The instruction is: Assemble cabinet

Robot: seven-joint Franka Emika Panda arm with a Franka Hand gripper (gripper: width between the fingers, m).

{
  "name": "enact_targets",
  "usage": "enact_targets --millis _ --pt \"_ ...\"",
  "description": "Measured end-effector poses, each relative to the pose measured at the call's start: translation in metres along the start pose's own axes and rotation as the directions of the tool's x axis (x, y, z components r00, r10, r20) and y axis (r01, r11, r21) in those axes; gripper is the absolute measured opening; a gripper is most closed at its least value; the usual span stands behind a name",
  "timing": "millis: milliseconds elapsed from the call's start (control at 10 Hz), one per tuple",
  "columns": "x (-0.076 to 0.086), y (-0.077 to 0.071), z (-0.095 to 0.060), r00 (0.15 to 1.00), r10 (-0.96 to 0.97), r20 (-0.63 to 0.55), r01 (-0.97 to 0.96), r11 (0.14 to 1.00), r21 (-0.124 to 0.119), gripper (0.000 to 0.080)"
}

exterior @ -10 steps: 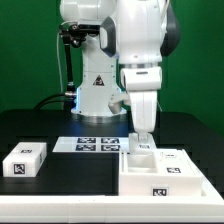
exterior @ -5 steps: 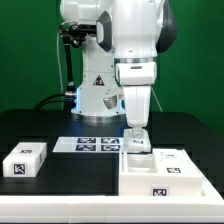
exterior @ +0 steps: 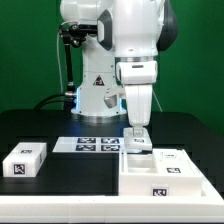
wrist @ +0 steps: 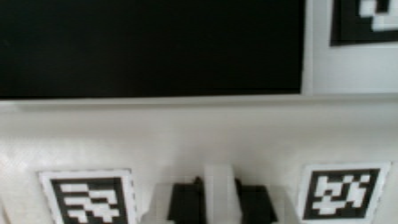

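The cabinet, a large white tagged box, sits at the front on the exterior view's right. My gripper hangs straight down over its far left corner. It is shut on a small white tagged block that stands at the cabinet's rim. In the wrist view my gripper has its two black fingers close together on a thin white ridge of that block, with a tag on each side. The block is not seated in the cabinet.
A loose white tagged block lies on the black table at the exterior view's left. The marker board lies flat between it and the cabinet. The robot base stands behind. A green wall closes the back.
Between one second and half a second ago my gripper shifted a little to the exterior view's left with the small block. It has not visibly moved since.
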State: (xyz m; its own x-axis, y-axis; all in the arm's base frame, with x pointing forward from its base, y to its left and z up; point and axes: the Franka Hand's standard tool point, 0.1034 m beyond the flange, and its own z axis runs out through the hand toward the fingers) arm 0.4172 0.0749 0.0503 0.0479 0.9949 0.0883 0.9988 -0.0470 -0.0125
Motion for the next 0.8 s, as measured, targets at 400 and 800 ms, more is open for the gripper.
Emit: enact_targets --millis 400,800 --pt "-0.021 0.014 -0.006 0.998 -0.014 -0.063 0.010 0.998 -0.055 0.0064" --pt "-0.015 0.013 -0.005 0.998 0.025 -0.064 -0.028 0.999 -0.045 0.0064"
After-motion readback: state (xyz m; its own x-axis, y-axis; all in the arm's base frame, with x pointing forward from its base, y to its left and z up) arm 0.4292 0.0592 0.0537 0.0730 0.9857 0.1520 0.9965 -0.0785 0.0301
